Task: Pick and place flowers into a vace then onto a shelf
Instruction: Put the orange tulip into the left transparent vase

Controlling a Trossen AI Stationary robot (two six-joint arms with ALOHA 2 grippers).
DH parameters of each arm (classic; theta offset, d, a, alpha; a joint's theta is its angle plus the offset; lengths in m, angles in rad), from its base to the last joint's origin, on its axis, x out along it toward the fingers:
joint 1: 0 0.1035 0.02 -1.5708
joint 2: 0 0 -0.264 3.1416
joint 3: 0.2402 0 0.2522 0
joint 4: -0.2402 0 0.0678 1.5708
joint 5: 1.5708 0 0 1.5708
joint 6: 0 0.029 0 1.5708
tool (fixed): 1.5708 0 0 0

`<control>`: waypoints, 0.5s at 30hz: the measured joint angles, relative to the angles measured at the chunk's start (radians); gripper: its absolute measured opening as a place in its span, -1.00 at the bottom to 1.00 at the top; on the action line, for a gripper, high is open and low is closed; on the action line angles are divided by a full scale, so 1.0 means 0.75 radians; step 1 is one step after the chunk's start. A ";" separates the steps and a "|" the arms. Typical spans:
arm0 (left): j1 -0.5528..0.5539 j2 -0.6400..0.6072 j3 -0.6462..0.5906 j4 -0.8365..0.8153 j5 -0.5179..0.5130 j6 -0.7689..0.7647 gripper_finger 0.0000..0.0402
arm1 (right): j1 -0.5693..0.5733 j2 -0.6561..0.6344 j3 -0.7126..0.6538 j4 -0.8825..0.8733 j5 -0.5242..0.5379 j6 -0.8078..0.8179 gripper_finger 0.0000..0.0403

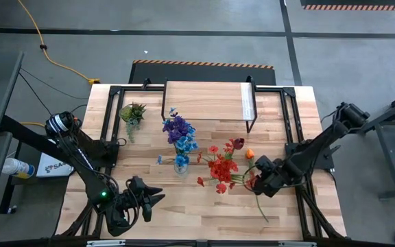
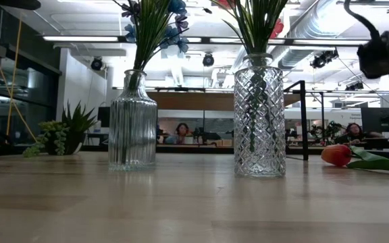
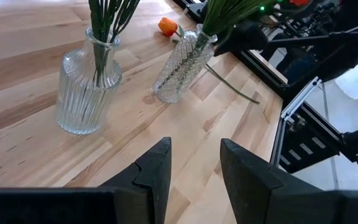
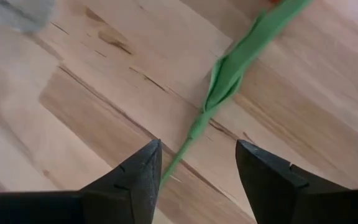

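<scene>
Purple and blue flowers (image 1: 179,134): upright in a ribbed clear vase (image 2: 132,120), mid-tabletop, toward the left.
Red flowers (image 1: 221,167): upright in a diamond-cut clear vase (image 2: 258,116), just right of the ribbed one.
Orange flower (image 2: 336,154): lying flat on the tabletop, right of the red bunch, stem running toward the near edge.
Shelf (image 1: 206,101): light wood on dark legs, at the far edge, bare.
</scene>
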 joint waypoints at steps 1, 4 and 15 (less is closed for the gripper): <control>0.000 0.000 0.000 0.000 0.006 0.000 -0.15 | 0.000 0.019 0.000 0.009 -0.010 0.001 -0.02; 0.000 0.000 0.000 0.000 0.022 0.000 -0.15 | 0.000 0.072 0.000 0.045 -0.031 0.001 -0.02; 0.000 0.000 0.000 0.000 0.028 0.000 -0.15 | -0.008 0.254 0.007 0.119 -0.012 0.002 -0.02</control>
